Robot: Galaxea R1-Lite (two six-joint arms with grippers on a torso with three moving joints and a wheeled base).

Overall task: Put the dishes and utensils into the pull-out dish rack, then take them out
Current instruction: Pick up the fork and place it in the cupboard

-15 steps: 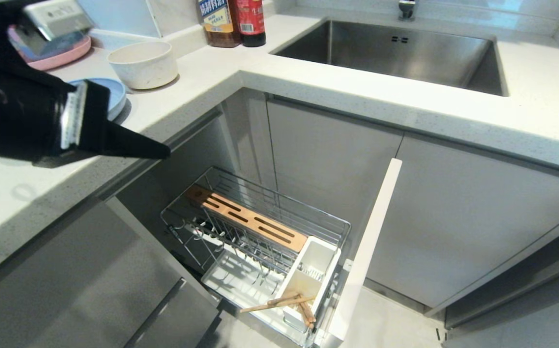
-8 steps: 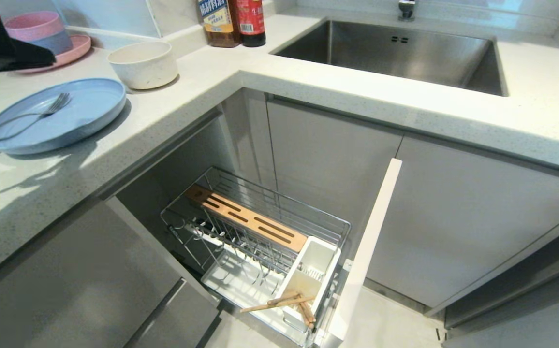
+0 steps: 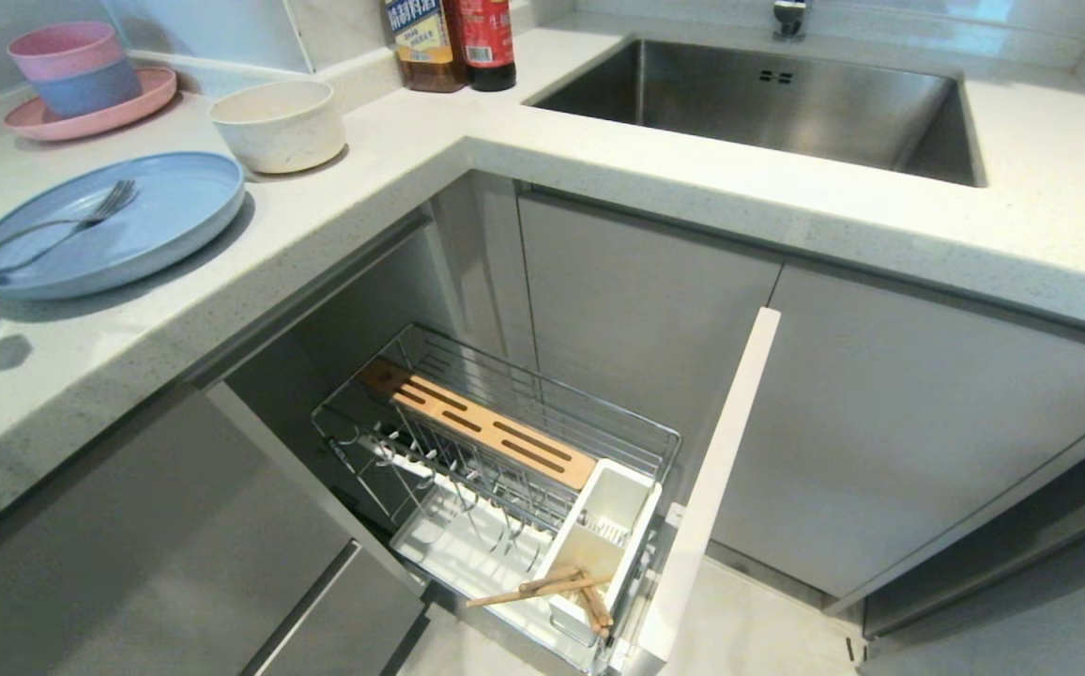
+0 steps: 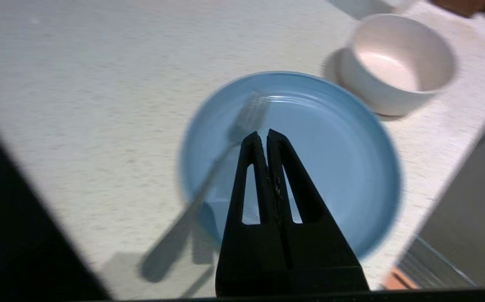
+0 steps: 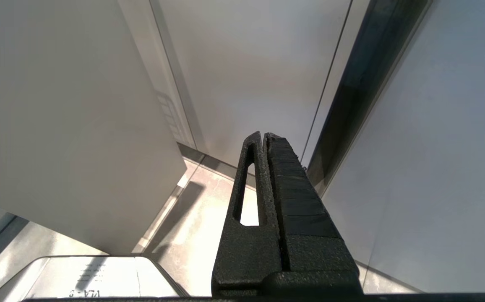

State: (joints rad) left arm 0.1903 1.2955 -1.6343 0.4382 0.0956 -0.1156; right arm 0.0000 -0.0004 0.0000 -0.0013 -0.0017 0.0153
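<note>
While the pull-out dish rack [image 3: 505, 488] stands drawn out below the counter [image 3: 599, 178], beneath the inner corner of its L-shaped front edge, most of what it is meant to take sits above it. The pale blue plate [image 3: 111, 221] lies flat near the counter's front edge on the left run, with the silver fork [image 3: 54, 225] resting across it, handle overhanging the rim, so the fork can probably be lifted first. The cream bowl [image 3: 278, 122] stands upright just beyond the plate, apart from it. Only the wooden chopsticks [image 3: 552, 590] are loaded: they lean out of the white cutlery holder [image 3: 603, 545] at the rack's door end.

The left tool [image 4: 263, 136] hovers above the plate, clenched with its two tips pressed together and gripping nothing, the fork's tines just beside them. Judged from this, it is lining up for the fork and must spread before grasping. The right tool [image 5: 263, 136], likewise clenched and empty, hangs parked low beside the cabinet fronts.

Stacked pink and blue bowls on a pink plate [image 3: 83, 108] stand at the back-left corner.
</note>
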